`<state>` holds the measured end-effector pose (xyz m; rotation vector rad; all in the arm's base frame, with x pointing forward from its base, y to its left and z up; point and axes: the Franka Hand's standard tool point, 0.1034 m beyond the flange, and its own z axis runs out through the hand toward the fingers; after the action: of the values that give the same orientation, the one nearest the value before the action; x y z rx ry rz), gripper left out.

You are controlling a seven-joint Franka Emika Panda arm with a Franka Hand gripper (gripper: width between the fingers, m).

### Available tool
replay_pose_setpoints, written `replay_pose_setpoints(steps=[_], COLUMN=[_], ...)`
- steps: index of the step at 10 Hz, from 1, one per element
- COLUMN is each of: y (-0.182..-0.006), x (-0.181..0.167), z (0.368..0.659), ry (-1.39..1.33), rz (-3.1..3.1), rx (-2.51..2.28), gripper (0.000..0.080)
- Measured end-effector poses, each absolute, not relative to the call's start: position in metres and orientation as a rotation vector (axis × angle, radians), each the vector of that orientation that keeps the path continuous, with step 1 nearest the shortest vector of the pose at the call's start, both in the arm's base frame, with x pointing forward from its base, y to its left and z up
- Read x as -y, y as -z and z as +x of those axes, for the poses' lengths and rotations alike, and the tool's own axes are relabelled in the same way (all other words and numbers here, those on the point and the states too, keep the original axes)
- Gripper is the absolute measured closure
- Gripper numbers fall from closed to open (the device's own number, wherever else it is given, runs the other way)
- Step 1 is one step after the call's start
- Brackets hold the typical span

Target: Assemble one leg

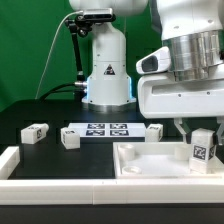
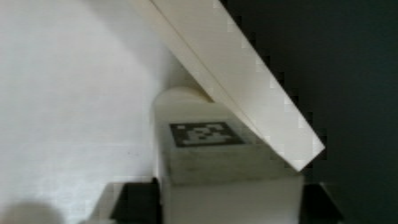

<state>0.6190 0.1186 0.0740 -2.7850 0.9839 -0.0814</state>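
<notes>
Panda arm sets one white leg (image 1: 200,149) upright at the large square piece's (image 1: 150,160) corner, jaws clamped on it.

From the exterior view's left across the black desk (image 1: 40,152): one loose leg (image 1: 34,132) lies near the raised white border (image 1: 20,160), a second (image 1: 70,138) sits just beside the marker board (image 1: 106,130), and a third (image 1: 153,131) rests off the board's other end. The large square piece with raised corners lies at the exterior view's right; the held leg stands over its shallow recess, tag facing out, under the gripper (image 1: 197,130). The wrist view shows that leg (image 2: 217,150) between dark fingers (image 2: 139,200), against the piece's slanted rim (image 2: 240,80).
</notes>
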Motion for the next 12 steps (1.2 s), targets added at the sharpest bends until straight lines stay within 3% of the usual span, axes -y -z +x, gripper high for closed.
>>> replay_pose_setpoints(steps=[5, 12], y=[-0.0734, -0.0716], x=[-0.1147, -0.1191], z=[0.6190, 0.6191], ry=[0.069, -0.006], rz=[-2.744, -2.053], rx=[-1.093, -2.066], gripper=[0.0495, 0.0496])
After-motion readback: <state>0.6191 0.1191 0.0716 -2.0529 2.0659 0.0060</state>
